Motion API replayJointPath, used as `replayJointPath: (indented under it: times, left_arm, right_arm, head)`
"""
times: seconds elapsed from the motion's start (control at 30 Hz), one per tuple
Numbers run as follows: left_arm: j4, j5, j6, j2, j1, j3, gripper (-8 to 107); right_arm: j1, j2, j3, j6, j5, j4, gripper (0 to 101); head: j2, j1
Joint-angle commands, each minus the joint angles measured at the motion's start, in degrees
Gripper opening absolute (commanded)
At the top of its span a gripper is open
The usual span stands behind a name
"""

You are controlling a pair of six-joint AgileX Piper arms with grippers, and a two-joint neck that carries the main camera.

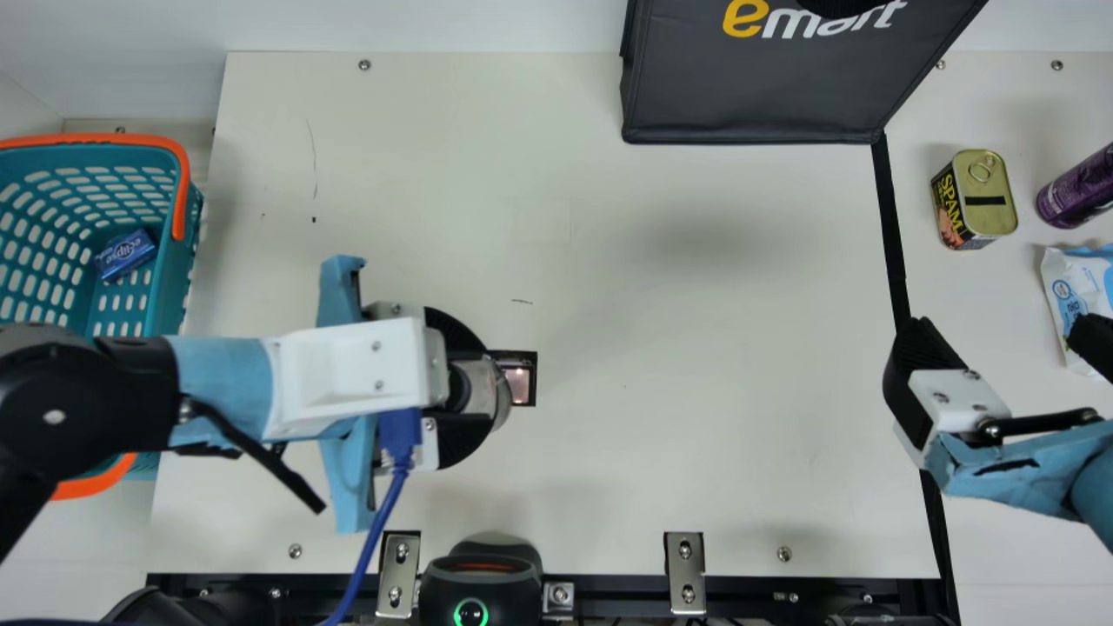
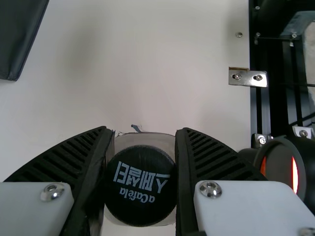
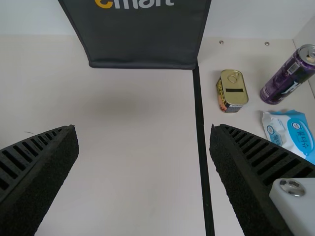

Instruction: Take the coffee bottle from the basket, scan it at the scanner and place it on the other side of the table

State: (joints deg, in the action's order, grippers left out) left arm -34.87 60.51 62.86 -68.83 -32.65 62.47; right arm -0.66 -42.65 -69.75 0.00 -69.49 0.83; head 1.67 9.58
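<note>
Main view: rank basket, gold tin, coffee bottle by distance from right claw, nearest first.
From the right claw:
1. Gold tin: right side, past the black strip.
2. Coffee bottle: left of centre, in the left claw.
3. Basket: far left.

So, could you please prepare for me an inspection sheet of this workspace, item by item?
Surface: cream table, thin scratches and small dark marks.
Job's things: coffee bottle in left gripper; scanner at near edge, green ring lit; basket at left.
Clutter: tin, purple can, wipes pack at right; blue packet in basket.
Grippers: left jaws closed on bottle; right gripper jaws open.
Cables: blue cable from left wrist toward near edge.
Surroundings: black bag at far edge.
</note>
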Motion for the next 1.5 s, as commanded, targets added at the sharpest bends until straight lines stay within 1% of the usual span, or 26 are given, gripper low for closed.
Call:
replayJointPath:
  times: [0.0, 0.23, 0.5, 0.83, 1.13, 1.47]
  left_arm:
    - [1.4, -3.1, -3.9, -1.5, -2.8, 0.7, -8]
    - [6.8, -10.5, -14.9, -7.8, -9.4, 4.0, -8]
    - [12.4, -16.2, -25.9, -14.5, -14.5, 7.6, -8]
    - [15.6, -22.7, -36.7, -21.9, -15.4, 10.2, -8]
    - [17.7, -27.3, -45.3, -26.9, -15.4, 12.4, -8]
    - [20.1, -30.1, -51.5, -29.8, -16.0, 13.1, 25]
  right_arm:
    - [0.0, 0.0, 0.0, 0.0, 0.0, 0.0, 95]
    - [0.0, 0.0, 0.0, 0.0, -0.1, 0.0, 95]
    - [0.0, 0.0, 0.0, 0.0, -0.1, 0.0, 95]
    - [0.0, 0.0, 0.0, 0.0, -0.1, 0.0, 95]
    - [0.0, 0.0, 0.0, 0.0, -0.1, 0.0, 95]
    - [0.0, 0.0, 0.0, 0.0, -0.1, 0.0, 95]
  head:
    - [-0.1, -1.7]
    - [-0.1, -1.7]
    - [-0.1, -1.7]
    - [-0.1, -1.7]
    - [-0.1, -1.7]
    - [-0.1, -1.7]
